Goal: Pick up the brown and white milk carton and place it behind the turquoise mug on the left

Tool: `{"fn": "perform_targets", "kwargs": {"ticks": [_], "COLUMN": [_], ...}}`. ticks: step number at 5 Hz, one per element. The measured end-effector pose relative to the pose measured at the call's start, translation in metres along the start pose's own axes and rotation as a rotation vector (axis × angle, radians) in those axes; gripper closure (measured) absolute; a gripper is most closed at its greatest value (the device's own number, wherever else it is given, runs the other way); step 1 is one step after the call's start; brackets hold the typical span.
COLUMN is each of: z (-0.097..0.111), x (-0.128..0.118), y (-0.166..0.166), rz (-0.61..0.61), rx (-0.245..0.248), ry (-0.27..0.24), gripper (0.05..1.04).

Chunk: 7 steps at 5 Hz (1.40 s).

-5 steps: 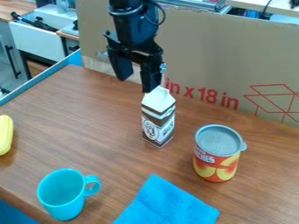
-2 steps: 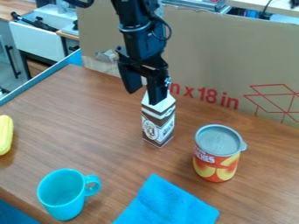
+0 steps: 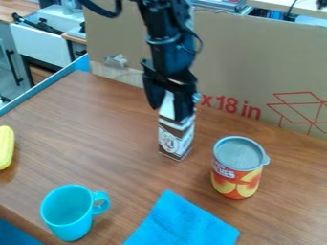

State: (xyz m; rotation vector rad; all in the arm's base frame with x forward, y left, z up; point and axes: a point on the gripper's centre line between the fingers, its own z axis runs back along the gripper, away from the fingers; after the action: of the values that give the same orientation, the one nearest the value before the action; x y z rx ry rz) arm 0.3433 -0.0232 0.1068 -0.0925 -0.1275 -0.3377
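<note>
The carton (image 3: pixel 176 139) stands up, so its top reaches my gripper (image 3: pixel 168 107); I can't quite tell if that's squeezing. A can (image 3: pixel 236 174) stands near.

The table (image 3: pixel 108 139) is brown wood with dark and light streaks. A blue edge (image 3: pixel 48 87) runs along its far left side. Behind the table stands a big brown sheet of cardboard (image 3: pixel 236 57), like a wall. It has red print (image 3: pixel 230 106) and red lines (image 3: pixel 300 106) on it. Past the blue edge, at the top left, are a white sink (image 3: pixel 41 45), a wood counter (image 3: pixel 16 8) and a gray cupboard (image 3: pixel 18 62) with a black handle (image 3: pixel 13 65). The room looks bright.
</note>
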Motion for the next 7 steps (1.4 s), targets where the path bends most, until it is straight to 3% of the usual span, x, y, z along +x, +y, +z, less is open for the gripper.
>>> {"fn": "perform_targets", "kwargs": {"ticks": [2, 3, 4, 5, 6, 7], "z": [-0.004, -0.016, -0.019, -0.019, -0.008, 0.050], "x": [0.003, 0.012, 0.017, 0.019, 0.005, -0.021], "y": [-0.017, -0.017, -0.006, 0.003, 0.002, -0.006], "rz": [-0.032, -0.020, 0.055, 0.140, 0.156, 0.173], "rx": [-0.019, -0.026, 0.038, 0.096, 0.119, 0.163], "ry": [0.017, 0.048, 0.017, 0.001, 0.031, -0.082], "gripper": [0.084, 0.118, 0.216, 0.228, 0.228, 0.228]}}
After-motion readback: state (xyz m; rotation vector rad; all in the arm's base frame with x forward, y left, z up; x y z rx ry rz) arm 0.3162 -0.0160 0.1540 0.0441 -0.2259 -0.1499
